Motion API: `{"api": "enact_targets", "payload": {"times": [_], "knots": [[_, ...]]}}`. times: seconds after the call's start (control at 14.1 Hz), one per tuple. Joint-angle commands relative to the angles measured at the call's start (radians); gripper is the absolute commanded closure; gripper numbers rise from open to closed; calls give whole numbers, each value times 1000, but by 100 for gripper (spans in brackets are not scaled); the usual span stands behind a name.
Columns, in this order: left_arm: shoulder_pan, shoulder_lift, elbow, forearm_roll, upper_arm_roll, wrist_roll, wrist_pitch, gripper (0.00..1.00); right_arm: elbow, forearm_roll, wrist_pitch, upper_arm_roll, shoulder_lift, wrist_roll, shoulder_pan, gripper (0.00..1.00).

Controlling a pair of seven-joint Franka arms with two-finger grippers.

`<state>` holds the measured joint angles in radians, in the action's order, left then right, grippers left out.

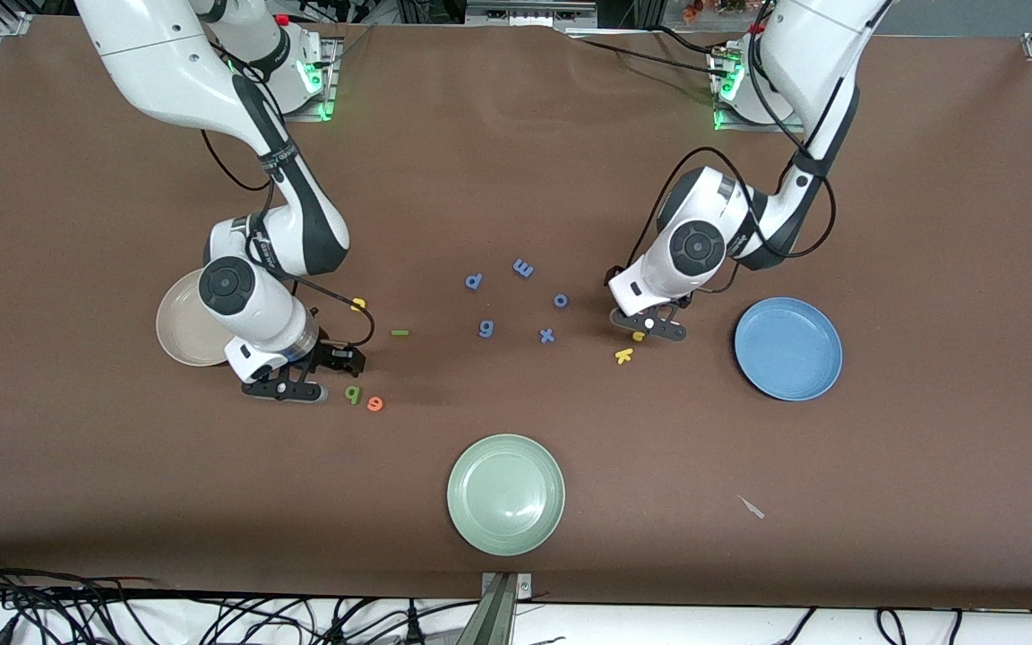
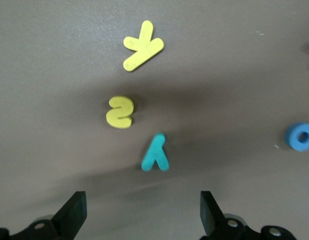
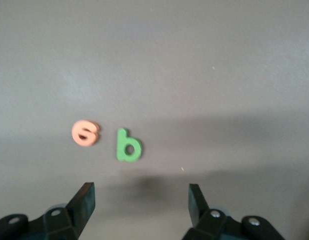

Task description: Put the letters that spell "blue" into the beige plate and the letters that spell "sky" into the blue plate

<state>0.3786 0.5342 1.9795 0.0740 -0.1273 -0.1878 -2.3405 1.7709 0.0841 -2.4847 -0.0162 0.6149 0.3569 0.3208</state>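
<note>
I am logging the brown table [image 1: 516,134], largest first. Beige plate [image 1: 177,336]: lying toward my right arm's end, partly under that arm, holding no visible letters. Blue plate [image 1: 788,348]: lying toward my left arm's end, bare. My right gripper [image 3: 139,200]: hanging wide and empty over the green b [image 3: 128,146], beside the orange e [image 3: 85,133]. My left gripper [image 2: 142,212]: hanging wide over the teal y [image 2: 156,154], yellow s [image 2: 119,112] and yellow k [image 2: 142,46]. Green l [image 1: 399,333] and yellow u [image 1: 357,305]: lying mid-table.

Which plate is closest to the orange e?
The green plate. The orange e lies toward the right arm's end of the table; the beige plate sits a little farther from it, and the blue plate much farther.
</note>
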Motion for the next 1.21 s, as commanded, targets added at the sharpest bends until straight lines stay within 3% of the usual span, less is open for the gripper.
{"api": "enact_targets", "payload": {"times": [0.0, 0.43, 0.78, 0.92, 1.14], "knots": [[42, 36, -36, 27, 38, 11, -28, 7, -131, 49, 59, 4, 92, 13, -8, 16], [55, 82, -77, 32, 41, 11, -39, 26, -261, 45, 152, 2, 187, 13, -16, 18], [65, 79, -76, 20, 43, 16, -49, 80, -274, 45, 148, -1, 212, 7, -19, 23], [60, 69, -73, 17, 46, 21, -45, 100, -274, 45, 148, 1, 213, 2, -20, 35], [27, 23, -67, 17, 51, 57, -27, 100, -274, 45, 148, 1, 215, 4, -19, 78]]}}
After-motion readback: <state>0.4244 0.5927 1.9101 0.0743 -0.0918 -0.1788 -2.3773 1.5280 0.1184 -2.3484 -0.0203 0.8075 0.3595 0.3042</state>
